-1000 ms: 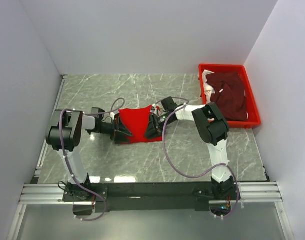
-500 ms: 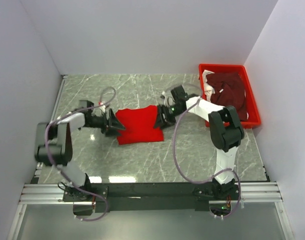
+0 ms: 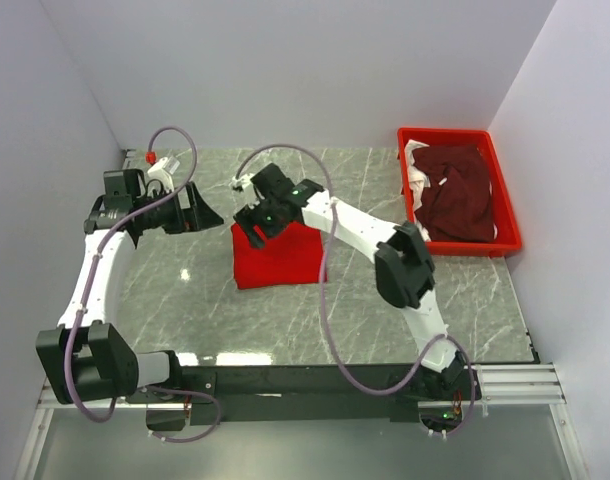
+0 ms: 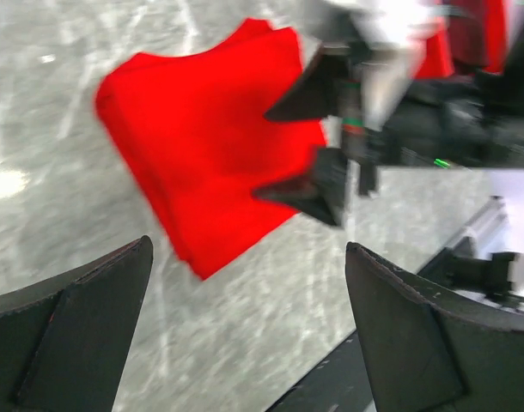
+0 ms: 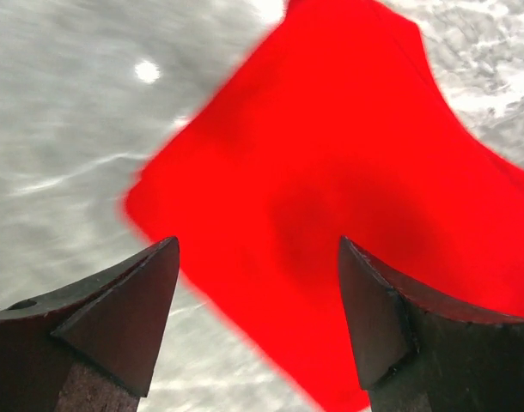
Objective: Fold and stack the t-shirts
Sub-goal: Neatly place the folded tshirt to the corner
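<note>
Red t-shirt (image 3: 277, 258) lies folded into a compact rectangle near the middle of the surface (image 3: 185, 300), slightly wider left-to-right than deep.

We see the left hand (image 3: 199, 212) spread wide and empty, off to the shirt's left and apart from it. The right hand (image 3: 251, 222) is likewise spread and empty, above the shirt's far-left corner.

The maroon t-shirt (image 3: 457, 192) sits crumpled in the red tray (image 3: 440, 133) at the far right. Its long axis runs near-to-far, and white fabric (image 3: 415, 165) shows at its left edge.

We judge the red fold done. The next pick would be the maroon shirt, which lies to the right of both hands. The right arm is the nearer one.
</note>
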You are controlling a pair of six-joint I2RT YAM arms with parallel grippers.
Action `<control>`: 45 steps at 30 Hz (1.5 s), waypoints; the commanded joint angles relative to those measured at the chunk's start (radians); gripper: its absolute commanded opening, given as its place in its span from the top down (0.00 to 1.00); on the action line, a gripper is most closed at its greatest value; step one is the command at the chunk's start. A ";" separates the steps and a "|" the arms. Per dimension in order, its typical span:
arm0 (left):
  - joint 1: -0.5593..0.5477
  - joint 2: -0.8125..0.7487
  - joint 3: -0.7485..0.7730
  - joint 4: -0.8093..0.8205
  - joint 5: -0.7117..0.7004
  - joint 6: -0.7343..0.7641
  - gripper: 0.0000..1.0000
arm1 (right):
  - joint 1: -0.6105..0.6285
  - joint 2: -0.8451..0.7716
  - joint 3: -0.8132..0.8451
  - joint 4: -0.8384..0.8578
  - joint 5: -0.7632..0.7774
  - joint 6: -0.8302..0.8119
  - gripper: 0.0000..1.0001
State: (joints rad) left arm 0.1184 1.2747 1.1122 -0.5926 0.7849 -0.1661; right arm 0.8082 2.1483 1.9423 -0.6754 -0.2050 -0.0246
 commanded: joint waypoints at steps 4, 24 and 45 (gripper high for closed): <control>0.027 -0.100 0.025 -0.105 -0.084 0.138 0.01 | -0.015 0.163 0.119 -0.105 0.133 -0.146 0.19; 0.113 -0.089 0.127 -0.204 -0.069 0.344 0.00 | -0.132 -0.162 -0.557 -0.236 0.096 -0.182 0.19; 0.127 -0.057 0.202 -0.185 -0.010 0.310 0.01 | -0.458 -0.531 -1.037 -0.211 0.203 -0.515 0.19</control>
State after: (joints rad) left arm 0.2401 1.2110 1.2606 -0.7910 0.7410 0.1436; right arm 0.3931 1.6703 0.9802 -0.8814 -0.0483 -0.4324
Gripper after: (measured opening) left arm 0.995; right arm 0.809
